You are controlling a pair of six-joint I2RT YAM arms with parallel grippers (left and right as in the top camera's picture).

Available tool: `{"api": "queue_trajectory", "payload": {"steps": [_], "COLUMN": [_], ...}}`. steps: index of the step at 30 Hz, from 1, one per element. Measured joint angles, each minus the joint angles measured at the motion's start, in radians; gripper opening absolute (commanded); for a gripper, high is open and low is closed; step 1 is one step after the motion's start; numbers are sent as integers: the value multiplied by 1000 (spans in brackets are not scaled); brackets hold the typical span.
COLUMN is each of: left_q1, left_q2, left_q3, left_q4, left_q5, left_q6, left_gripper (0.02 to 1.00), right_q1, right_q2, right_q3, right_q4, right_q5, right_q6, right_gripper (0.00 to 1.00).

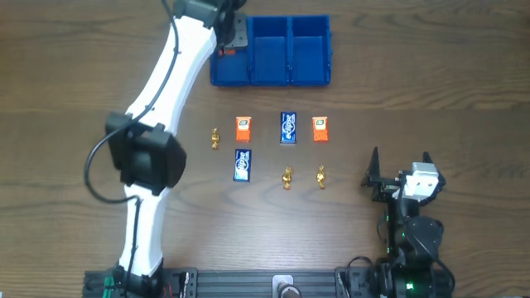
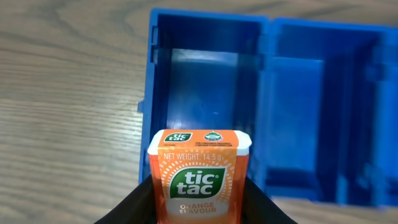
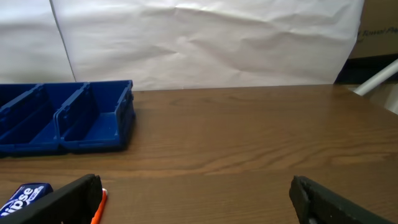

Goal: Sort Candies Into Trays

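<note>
An orange candy box (image 2: 199,177) is grasped upright between the fingers of the left tool (image 2: 199,208), its printed face turned toward the wrist camera. The box is held over the blue tray's left end compartment (image 2: 205,87). The floor of that compartment is seen just beyond the box's top edge. In the top view the left arm is stretched up the surface (image 1: 99,66) to the tray's left end.

Well apart from that tool, the other candies are laid out in two loose rows below the tray: a second orange box (image 1: 243,128), a third orange box (image 1: 320,128), an upper blue pack (image 1: 288,127), a lower blue pack (image 1: 242,165) and three gold candies (image 1: 215,138), (image 1: 287,177), (image 1: 320,175).

The right tool (image 1: 399,170) is released, its fingers spread wide, and is kept raised at the right side of the surface, near the rightmost gold candy but not touching it.
</note>
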Motion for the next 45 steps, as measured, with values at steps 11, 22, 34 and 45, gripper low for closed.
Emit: {"api": "queue_trajectory", "payload": {"steps": [11, 22, 34, 45], "left_q1": [30, 29, -51, -185], "left_q2": [76, 76, -126, -343], "left_q3": [14, 14, -138, -808], "left_q4": [30, 47, -27, 315], "left_q5": [43, 66, 101, 124], "left_q6": [48, 75, 41, -72], "left_gripper": [336, 875, 875, 849], "right_q1": [0, 0, 0, 0], "right_q2": [0, 0, 0, 0], "right_q3": [0, 0, 0, 0], "right_q4": [0, 0, 0, 0], "right_q5": [0, 0, 0, 0], "right_q6": [0, 0, 0, 0], "right_gripper": [998, 998, 998, 998]}}
